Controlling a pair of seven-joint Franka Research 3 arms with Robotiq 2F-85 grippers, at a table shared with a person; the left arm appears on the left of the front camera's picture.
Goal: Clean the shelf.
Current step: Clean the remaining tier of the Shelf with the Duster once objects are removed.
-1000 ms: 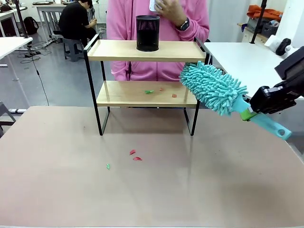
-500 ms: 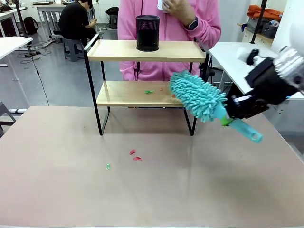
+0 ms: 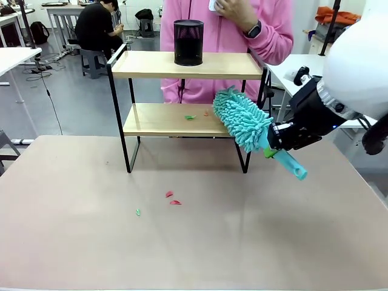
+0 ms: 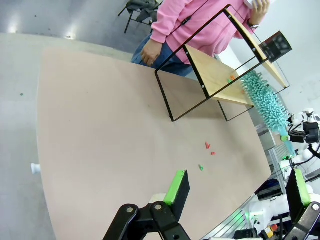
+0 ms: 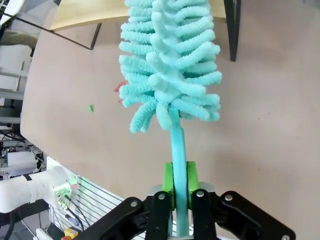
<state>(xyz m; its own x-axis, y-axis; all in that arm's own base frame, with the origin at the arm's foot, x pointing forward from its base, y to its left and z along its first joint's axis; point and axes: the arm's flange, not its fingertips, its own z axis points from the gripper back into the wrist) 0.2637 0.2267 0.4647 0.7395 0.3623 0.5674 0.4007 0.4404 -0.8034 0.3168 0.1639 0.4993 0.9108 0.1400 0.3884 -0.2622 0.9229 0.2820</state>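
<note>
Seen from the front, the shelf (image 3: 145,64) stands at the far middle of the tan desk (image 3: 91,242). A black mesh cup (image 3: 188,42) sits on its upper board, and a person (image 3: 242,30) in pink stands behind it. The right hand (image 3: 276,138), just right of the shelf's right legs, is clamped on the handle of a fluffy teal duster (image 3: 241,118). The duster's head reaches over the right end of the lower board. Small scraps (image 3: 190,117) lie on that board, and more lie on the desk in front.

Seen from the left wrist, the left hand (image 4: 236,187) has its fingers wide apart and holds nothing. It is well away from the shelf (image 4: 215,75), across the desk.

Seen from the right wrist, the green pads (image 5: 168,182) squeeze the duster's handle. The shelf's lower board lies just beyond the duster's head.
</note>
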